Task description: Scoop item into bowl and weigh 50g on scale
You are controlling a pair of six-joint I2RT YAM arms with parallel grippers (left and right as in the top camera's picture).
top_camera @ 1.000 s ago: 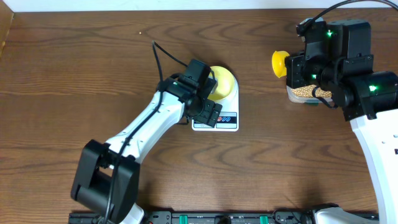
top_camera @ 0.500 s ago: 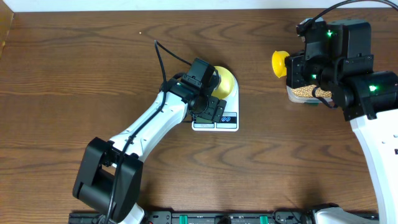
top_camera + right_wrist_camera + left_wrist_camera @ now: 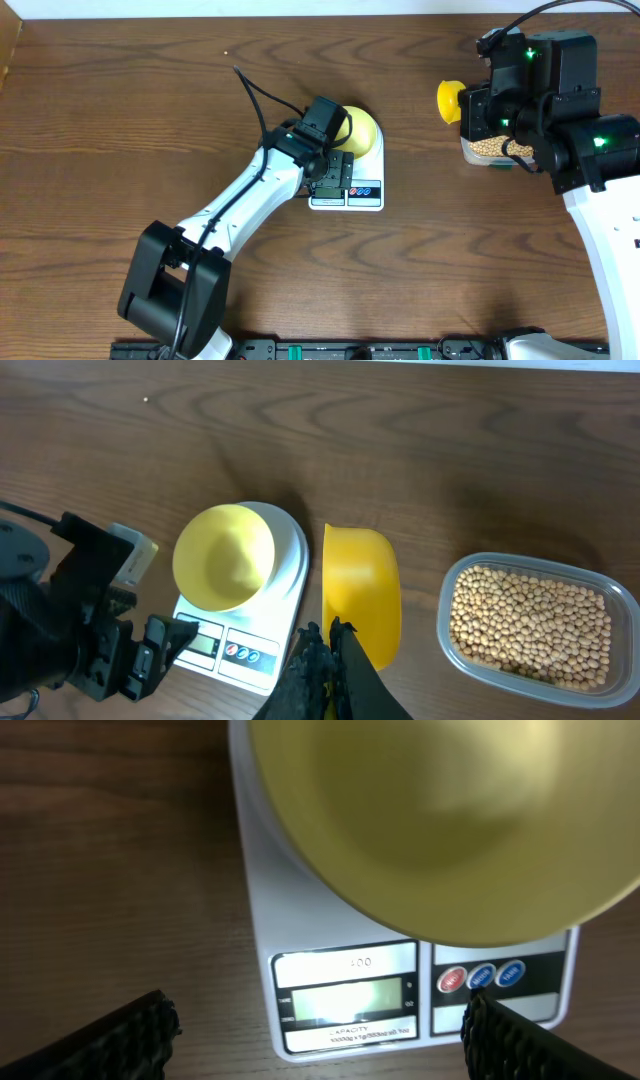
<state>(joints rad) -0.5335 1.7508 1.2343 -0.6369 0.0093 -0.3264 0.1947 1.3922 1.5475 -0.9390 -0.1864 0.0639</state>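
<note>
Presently grips scoop [image 3: 360,595] handle in clamped right pincer [image 3: 325,660]; hovers left pincer [image 3: 335,175], fully spread and empty, at bowl's [image 3: 360,128] 7 o'clock. Risks nudging bowl, corrupting scale [image 3: 270,890] reading.

On the scale [image 3: 300,910], a faint "400" stands just above the display [image 3: 345,999]. Just below the display runs a tiny line beginning "CAPACITY"; the rest is unreadable. The lettering on the buttons [image 3: 481,977] beside the display is also illegible.

Dark brown wood-grain table [image 3: 100,150], even soft light. Pale strip [image 3: 300,8] along far edge. Black rail [image 3: 350,350] at near edge.
</note>
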